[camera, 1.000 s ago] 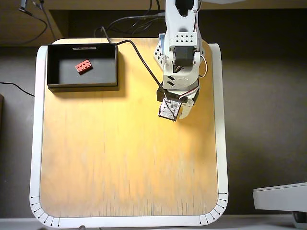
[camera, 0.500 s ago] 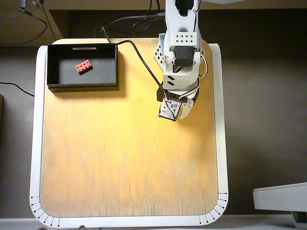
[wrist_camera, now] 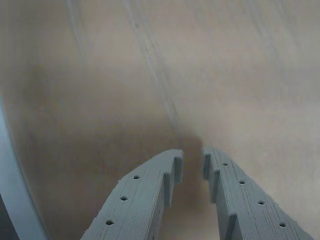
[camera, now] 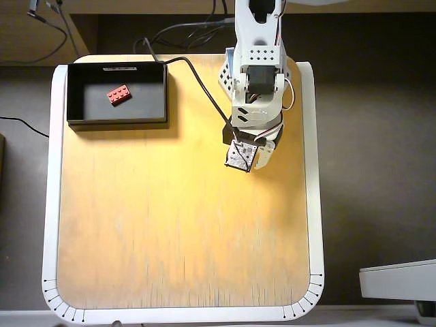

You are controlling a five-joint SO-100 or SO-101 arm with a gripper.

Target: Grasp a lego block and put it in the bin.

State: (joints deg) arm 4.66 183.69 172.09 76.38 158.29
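**A:** Lego block (camera: 118, 95) first: in the overhead view your red brick lies flat on the dark floor of the bin (camera: 75, 95), studs up, a little skewed to the walls and touching none of them. It sits toward the far side of the floor, nearer the rim with the white label (camera: 116, 68).

**B:** And the bin itself?

**A:** You'll find it in the top-left corner of the table (camera: 170, 231), long side running left to right, standing on the pale wood just inside the white edging.

**B:** Where is your arm?

**A:** The arm (camera: 255, 88) comes in from the top edge and reaches down over the upper right part of the table, well apart from the bin. A black cable (camera: 197, 78) runs from behind the bin's far right corner across the wood to the arm.

**B:** What about the pincer?

**A:** In the wrist view your gripper (wrist_camera: 192, 159) has its two grey fingers (wrist_camera: 145, 195) drawn close, with only a narrow slot left between the tips and nothing caught in it. Under them you see bare, blurred wood grain, and a strip of the table's white edging (wrist_camera: 15, 190) curving down the left side
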